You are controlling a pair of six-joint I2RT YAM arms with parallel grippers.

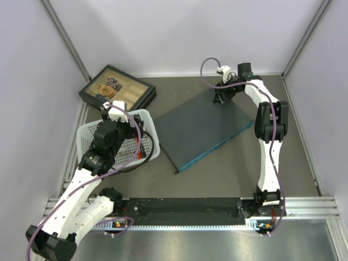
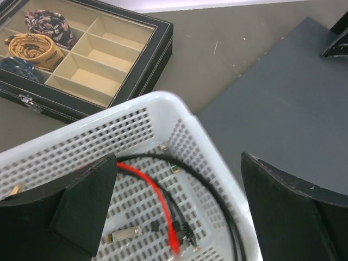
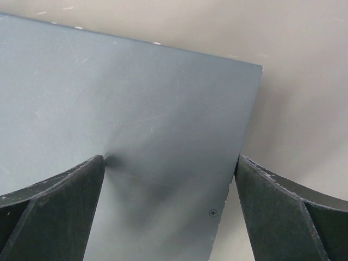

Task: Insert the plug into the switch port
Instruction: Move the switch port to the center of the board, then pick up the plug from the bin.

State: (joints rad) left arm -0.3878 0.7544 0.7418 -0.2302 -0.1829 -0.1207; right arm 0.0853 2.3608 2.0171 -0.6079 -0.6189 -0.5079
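The switch (image 1: 209, 130) lies flat on the table (image 1: 217, 179) at the centre of the top view, turned on a diagonal; it is a broad, thin slab of dark blue-grey metal, and its lower-right long edge shows as a thin teal-blue line; the sockets along that edge are too small to make out. In my right wrist view its top is matte and faintly scratched, with one small screw (image 3: 212, 212) near its right edge.

My right gripper (image 3: 168, 163) sits at the slab's upper corner in the top view, jaws spread wide and holding nothing; one finger (image 3: 60, 201) is over the top face, the other (image 3: 283, 206) is beyond the edge.

My left gripper (image 2: 179, 179) hangs over the white basket (image 2: 136, 109) at the left of the top view, just beside the switch's left corner; its jaws are also parted and empty. In the basket lie a red cable (image 2: 157, 201) and a black cable (image 2: 217, 206); which plug is the task's I cannot tell. A black tray box (image 2: 81, 60) fills the upper left.
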